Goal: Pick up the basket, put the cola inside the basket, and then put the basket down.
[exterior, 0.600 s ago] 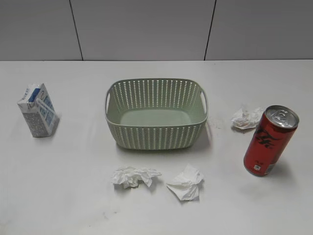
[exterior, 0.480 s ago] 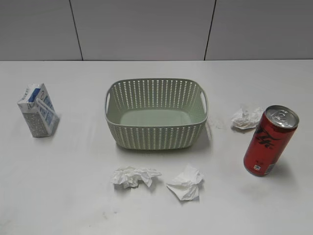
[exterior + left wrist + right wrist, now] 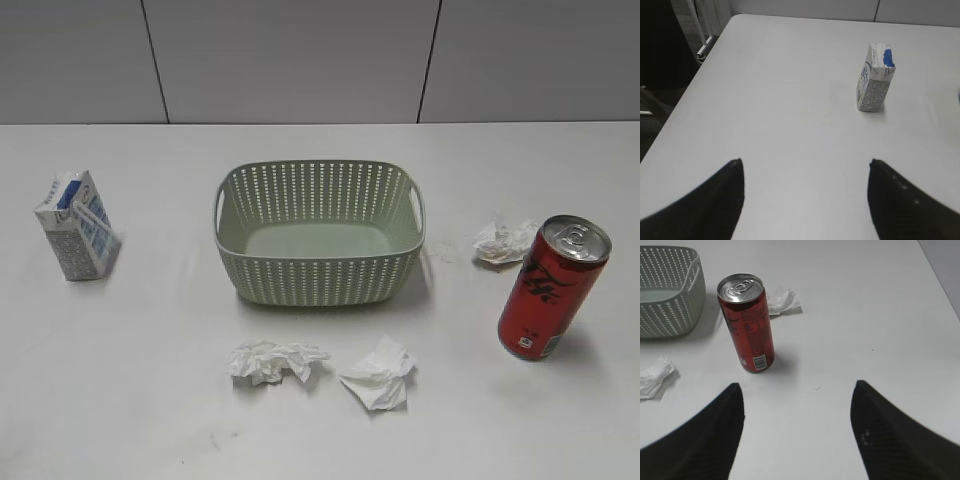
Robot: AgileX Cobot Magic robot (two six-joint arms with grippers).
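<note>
- The basket (image 3: 319, 232) sits upright on the white table (image 3: 150, 400), open side up and empty, so anything can be dropped straight in once it is raised. I use it as the landmark for everything else.
- Its cut-out handles face left and right, which suits a grip from either side; my guess is that the left arm takes the left handle, since the can stands on the other side.
- The cola (image 3: 553, 288) stands upright to the right of the basket and a little nearer the camera, well apart from it, silver top up. Standing free like that, it leaves room for fingers to close around its body.
- A carton (image 3: 77, 224) stands upright well to the left of the basket; it plays no part in the task.
- Two crumpled tissues (image 3: 275, 360) lie just in front of the basket, and a third (image 3: 504, 240) lies to its right, behind the can. None touches the basket or the can, so neither grasp looks blocked.
- The left gripper (image 3: 805, 172) hangs over bare table left of the basket with its fingers spread wide and nothing between them; only the carton shows ahead of it.
- The right gripper (image 3: 797, 395) is likewise spread and empty, poised above the table right of the basket, with the can ahead of its left finger.
- Nothing is lifted yet: the first step, picking up the basket, is not yet done.
</note>
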